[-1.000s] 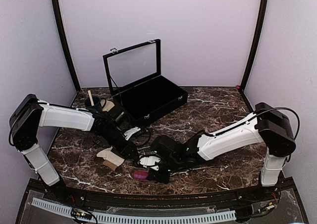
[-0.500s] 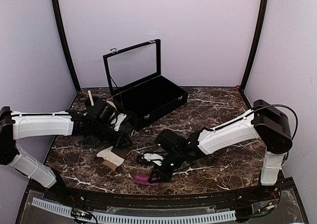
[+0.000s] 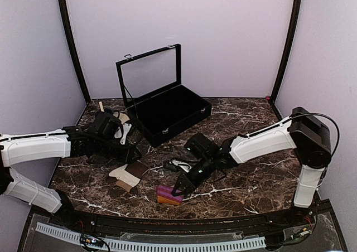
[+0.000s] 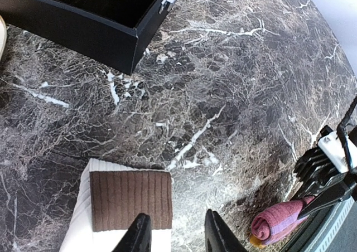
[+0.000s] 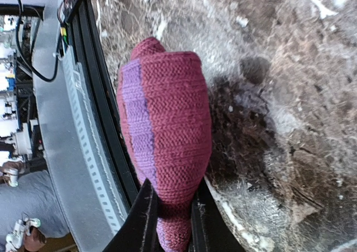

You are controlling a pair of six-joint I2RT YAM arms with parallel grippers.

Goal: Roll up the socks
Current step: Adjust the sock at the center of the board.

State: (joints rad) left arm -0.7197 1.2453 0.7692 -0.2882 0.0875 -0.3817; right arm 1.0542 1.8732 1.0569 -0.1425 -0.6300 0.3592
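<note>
- A magenta-pink knitted sock (image 5: 167, 124), rolled into a fat bundle with a purple stripe down one side, sits closest, at the near edge of the dark brown marble-patterned bench (image 3: 251, 124), near the middle.
- An orange-yellow bit shows at the underside of the roll; the pictures do not show whether the roll rests on the bench or hangs just above it.
- The right end effector (image 5: 172, 218) pinches the narrow end of this roll, with one finger pressed on each side of the knit.
- The right arm reaches in low from the right side, its wrist angled down toward the near edge.
- To the left and a little farther back, a cream-beige ribbed sock (image 4: 83, 218) lies flat on the bench, with its brown cuff folded on top.
- It lies well apart from the pink roll.
- The left end effector (image 4: 178, 235) hovers over the edge of that brown cuff, with its fingers spread and nothing between them.
- Farthest back stands a black rectangular case (image 3: 173, 111) with dark lining, its glass-paned lid propped upright.
</note>
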